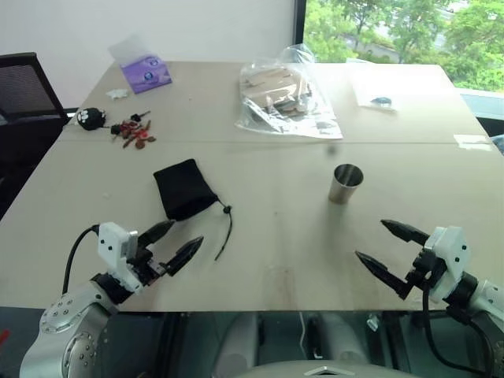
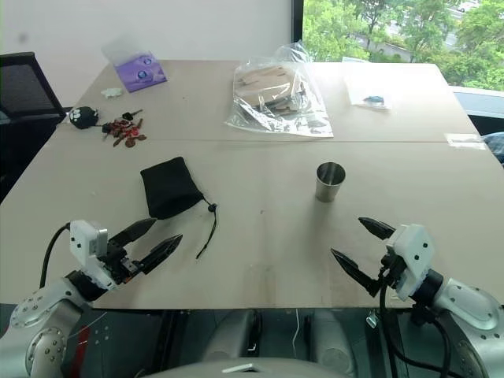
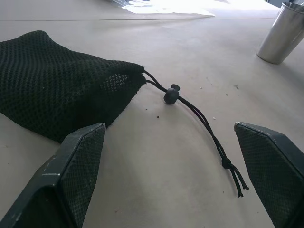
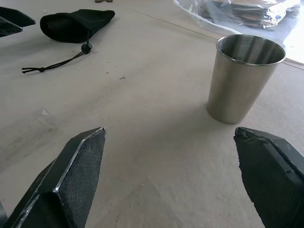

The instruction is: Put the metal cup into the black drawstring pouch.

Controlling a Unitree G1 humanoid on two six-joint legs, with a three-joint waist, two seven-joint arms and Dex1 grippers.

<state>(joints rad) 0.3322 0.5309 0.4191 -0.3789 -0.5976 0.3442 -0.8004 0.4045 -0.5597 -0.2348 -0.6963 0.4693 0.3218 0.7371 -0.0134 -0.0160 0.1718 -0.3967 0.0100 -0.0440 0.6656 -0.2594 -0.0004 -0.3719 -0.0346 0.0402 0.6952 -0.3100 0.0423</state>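
Metal cup (image 1: 345,183) upright, centre-right on table (image 1: 268,260). Black pouch (image 1: 183,188) lying centre-left. Left gripper (image 1: 175,241) lower left, right gripper (image 1: 392,250) lower right: both spread wide, empty.

One cup (image 1: 345,183) stands on the table (image 1: 268,236), at about 3 o'clock from the one pouch (image 1: 183,189). One plush toy (image 1: 92,117) lies at 11 o'clock from the pouch, beside one heap of small red bits (image 1: 134,134), too small to count. One purple packet (image 1: 145,72) and one clear plastic bag (image 1: 285,98) lie farther off, around 12 o'clock. Two grippers, left (image 1: 175,240) and right (image 1: 386,248), show at about 7 and 4 o'clock. One black chair (image 1: 24,98) is at 9 o'clock.
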